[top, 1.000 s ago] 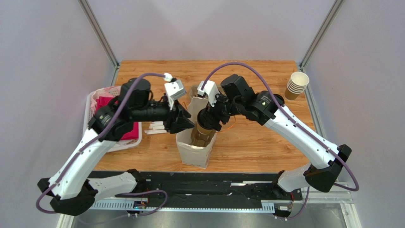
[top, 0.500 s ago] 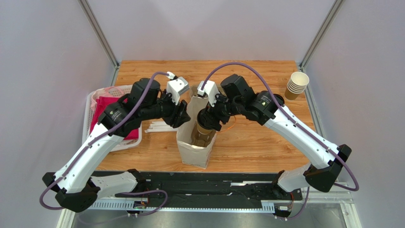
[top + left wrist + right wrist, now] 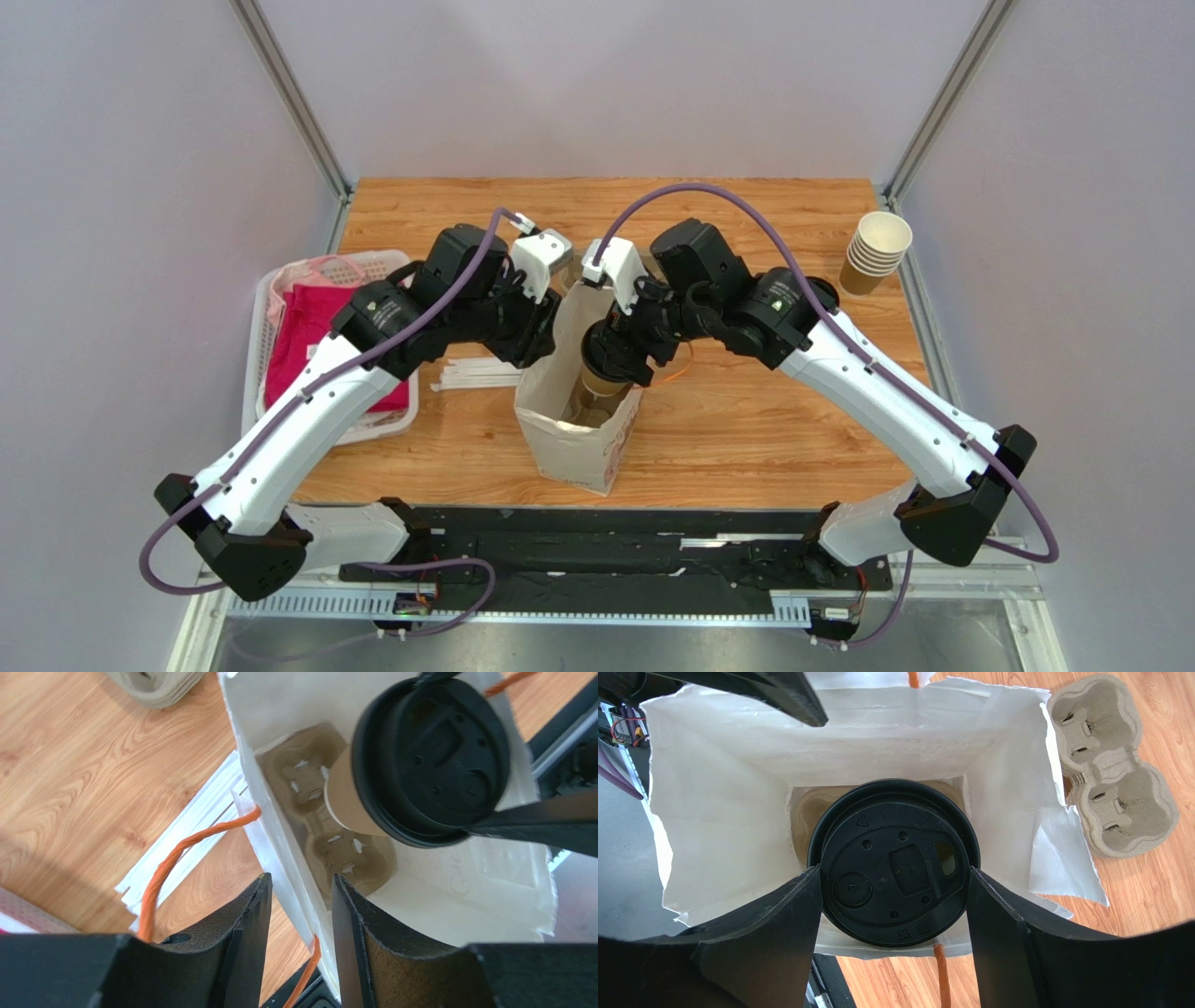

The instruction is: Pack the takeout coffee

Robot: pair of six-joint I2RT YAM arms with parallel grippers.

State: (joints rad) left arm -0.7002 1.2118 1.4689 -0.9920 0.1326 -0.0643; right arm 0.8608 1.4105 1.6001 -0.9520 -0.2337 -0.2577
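The takeout coffee, a tan cup with a black lid, hangs in the mouth of an open white paper bag. My right gripper is shut on it, one finger on each side of the lid. In the top view the cup is just under that gripper. A cardboard cup carrier lies on the bag's floor below the cup. My left gripper is open a little and straddles the bag's left wall, with a gap showing beside the wall. In the top view it is at the bag's upper left edge.
A stack of spare cardboard carriers lies behind the bag. White paper-wrapped sticks lie left of the bag. A white basket with red contents stands at the left edge. A stack of lidless cream cups stands at the back right.
My left arm has swung toward the far right along the bag's left side, and its fingers now straddle the wall lower down. The right arm and the cup have not moved.
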